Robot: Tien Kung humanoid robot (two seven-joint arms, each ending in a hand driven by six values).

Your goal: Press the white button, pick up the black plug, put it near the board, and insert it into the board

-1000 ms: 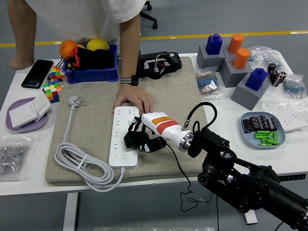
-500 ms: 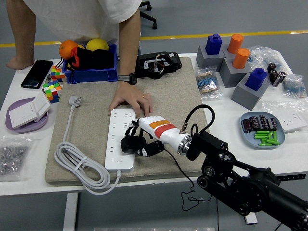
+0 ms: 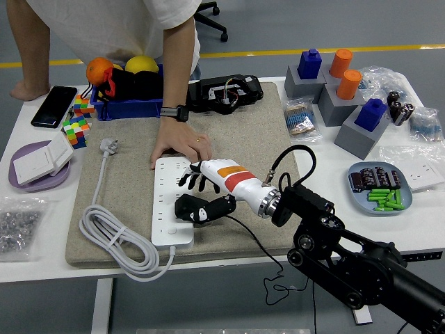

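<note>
Seemingly, the black plug [image 3: 191, 208] is gripped in the right hand [image 3: 201, 195] fingers just above the long white plastic power board [image 3: 167, 209]; insertion is left. The board's far end is steadied by a person's hand [image 3: 179, 145].

My right hand [image 3: 201, 195]: white shell with a red-orange band, black fingers, black arm. It's over the white board [image 3: 174, 202], which sits on a grey-beige mat [image 3: 125, 174]; the cord [image 3: 118, 243] is pale grey. Left of the mat: purple plate [image 3: 28, 182], black phone [image 3: 53, 106], multicolour cubes [image 3: 75, 125]. Behind it: blue bin [image 3: 132, 104]. Right: blue and orange blocks [image 3: 341, 76] on grey stands, green pieces on a light blue tray [image 3: 379, 188].
</note>
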